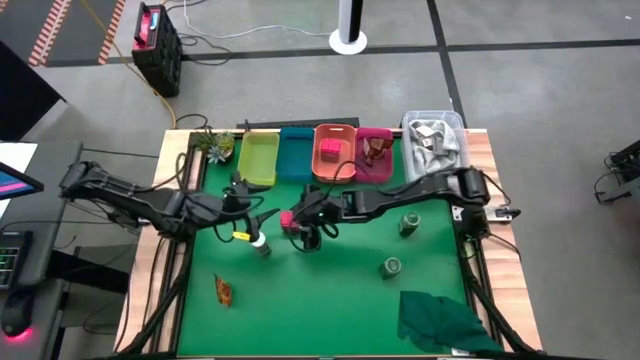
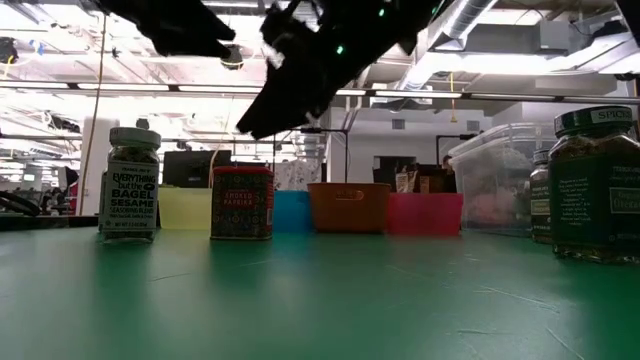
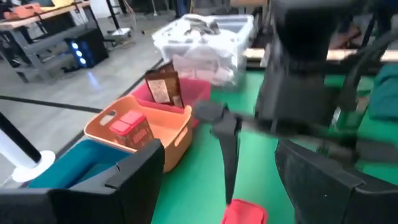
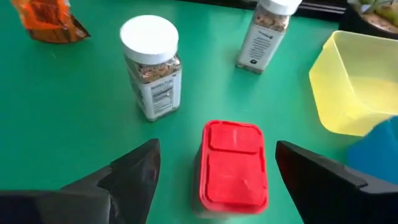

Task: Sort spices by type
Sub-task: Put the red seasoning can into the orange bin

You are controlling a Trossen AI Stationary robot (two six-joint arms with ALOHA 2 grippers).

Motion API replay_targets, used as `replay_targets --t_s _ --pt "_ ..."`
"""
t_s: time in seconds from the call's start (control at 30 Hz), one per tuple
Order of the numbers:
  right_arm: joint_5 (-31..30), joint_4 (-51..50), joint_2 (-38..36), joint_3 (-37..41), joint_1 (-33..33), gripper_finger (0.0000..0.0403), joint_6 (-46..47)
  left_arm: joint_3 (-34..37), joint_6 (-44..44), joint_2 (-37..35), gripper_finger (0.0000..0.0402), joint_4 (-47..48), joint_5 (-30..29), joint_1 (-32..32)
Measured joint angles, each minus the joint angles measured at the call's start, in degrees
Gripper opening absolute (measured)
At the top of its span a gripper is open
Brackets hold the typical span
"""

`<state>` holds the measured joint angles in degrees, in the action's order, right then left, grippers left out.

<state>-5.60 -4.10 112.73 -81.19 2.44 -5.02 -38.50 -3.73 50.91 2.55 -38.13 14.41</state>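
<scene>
right gripper over an upright red spice tin

the red tin (image 4: 234, 163), a rounded-corner box with a glossy moulded lid, stands upright, long axis vertical, mid-table toward the far edge. right gripper (image 4: 217, 174) hangs above it, fingers spread, not touching. two white-capped jars (image 4: 151, 65) stand nearby. left gripper (image 3: 217, 186) hovers open beside.

Table cover (image 4: 74, 106): green, matt, smooth mat. 
Red tin (image 4: 234, 167): glossy moulded lid. 
Seasoning jars (image 4: 151, 65): clear glossy walls, smooth white plastic caps, paper labels. 
Yellow bin (image 4: 357, 81): translucent, glossy plastic. 
Orange bin (image 3: 152, 130): smooth plastic. 
Dark green cloth (image 1: 440, 320): soft, crumpled fabric. 
Table edge (image 1: 497, 200): pale wood.
</scene>
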Motion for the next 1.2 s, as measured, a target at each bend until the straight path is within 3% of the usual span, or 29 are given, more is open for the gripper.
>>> replay_targets --t_s 0.33,0.6,1.2 --pt "0.3 5.9 4.6 0.0 -2.0 0.0363 0.0 0.8 -7.3 -1.6 0.0293 4.7 -0.3 1.4" --pt "-0.2 5.7 4.7 0.0 -3.3 0.0379 0.0 4.1 -0.6 -1.3 0.0293 -3.5 -6.9 2.7" --pt "1.0 6.7 6.7 -0.1 -1.8 0.0380 1.5 2.3 -4.9 -5.0 0.0293 -0.5 -6.0 6.7"
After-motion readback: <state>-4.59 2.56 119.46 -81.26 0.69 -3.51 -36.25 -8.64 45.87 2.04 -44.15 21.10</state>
